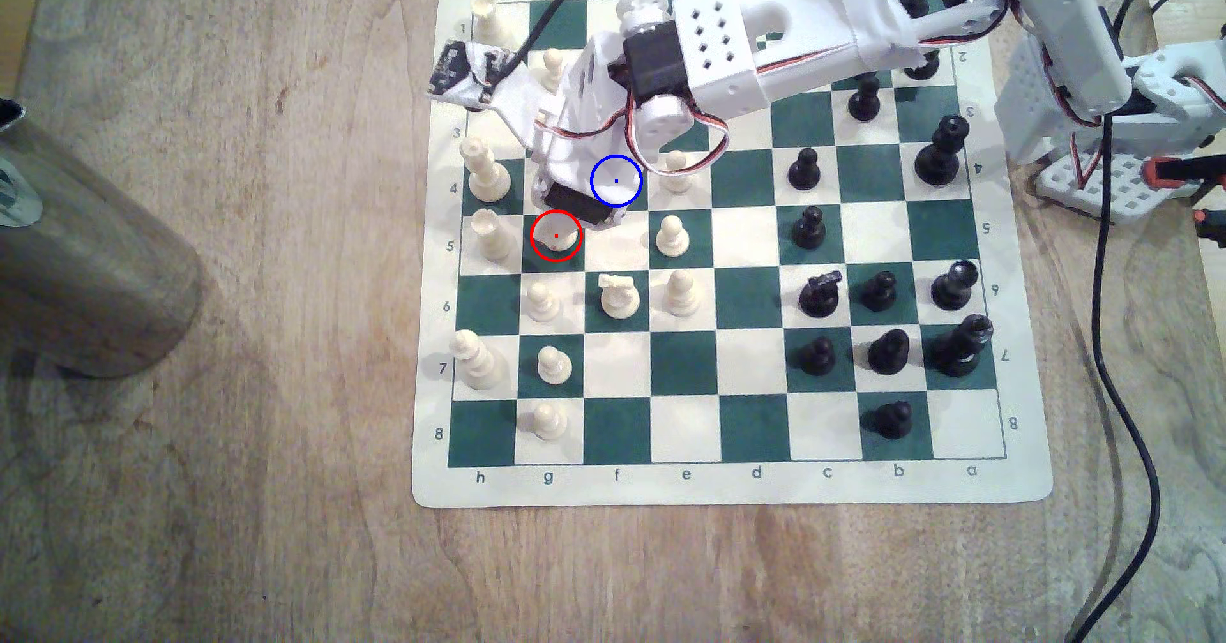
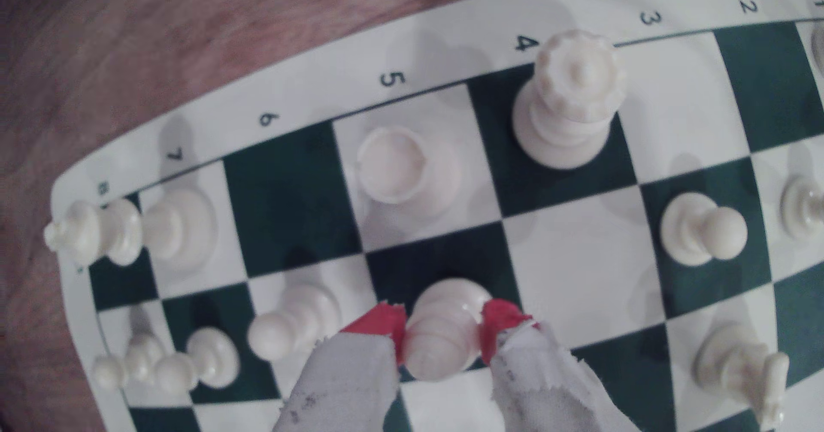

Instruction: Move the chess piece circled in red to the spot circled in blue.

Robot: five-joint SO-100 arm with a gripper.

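Note:
The chess piece (image 1: 556,235), a cream bishop, stands on the dark green square ringed in red at g5. In the wrist view the chess piece (image 2: 439,338) sits between my red-tipped fingers (image 2: 379,325), which press on both of its sides. My gripper (image 2: 443,329) is shut on it, and it reaches down over the red ring (image 1: 564,222) from the white arm. The blue ring (image 1: 615,181) marking the spot is drawn over my wrist, which hides that square. In the wrist view the green square (image 2: 624,352) diagonal to the piece is bare.
Cream pieces crowd close: a rook (image 1: 491,235), a tall piece (image 1: 487,172), a pawn (image 1: 543,301), a knight (image 1: 618,295) and pawns (image 1: 671,235). Black pieces (image 1: 809,228) fill the exterior view's right. A metal cylinder (image 1: 86,252) stands off the board at left.

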